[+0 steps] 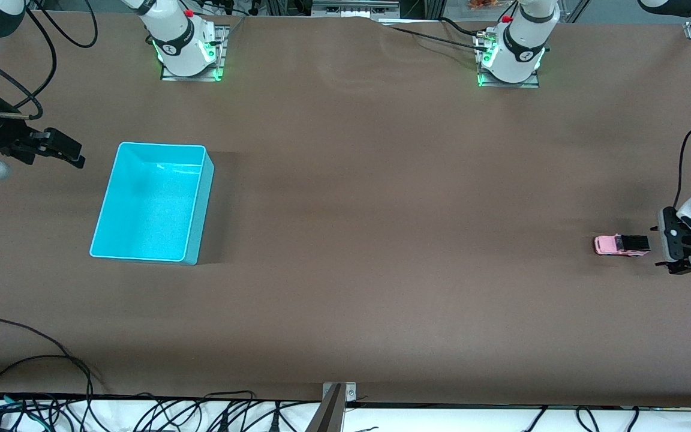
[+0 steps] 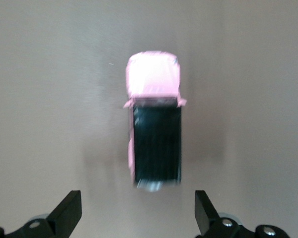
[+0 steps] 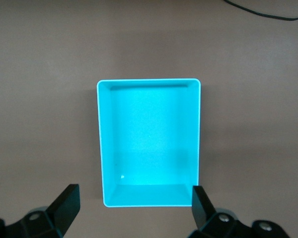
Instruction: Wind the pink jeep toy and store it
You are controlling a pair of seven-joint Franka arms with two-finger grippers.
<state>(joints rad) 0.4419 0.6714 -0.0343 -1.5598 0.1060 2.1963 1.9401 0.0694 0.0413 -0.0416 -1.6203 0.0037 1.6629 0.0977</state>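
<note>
Tabletop: pink jeep toy just beside open left gripper, seemingly apart.

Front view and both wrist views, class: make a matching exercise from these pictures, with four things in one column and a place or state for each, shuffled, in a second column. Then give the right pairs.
Things
1. pink jeep toy
2. turquoise bin
3. left gripper
4. right gripper

Places or states
A. open, holding nothing, beside the turquoise bin at the right arm's end
B. empty, standing on the table
C. open, low at the table, just clear of the toy's black-roofed end
D. on the table at the left arm's end, held by nothing

Pairs: 1-D, 2-B, 3-C, 4-A
</note>
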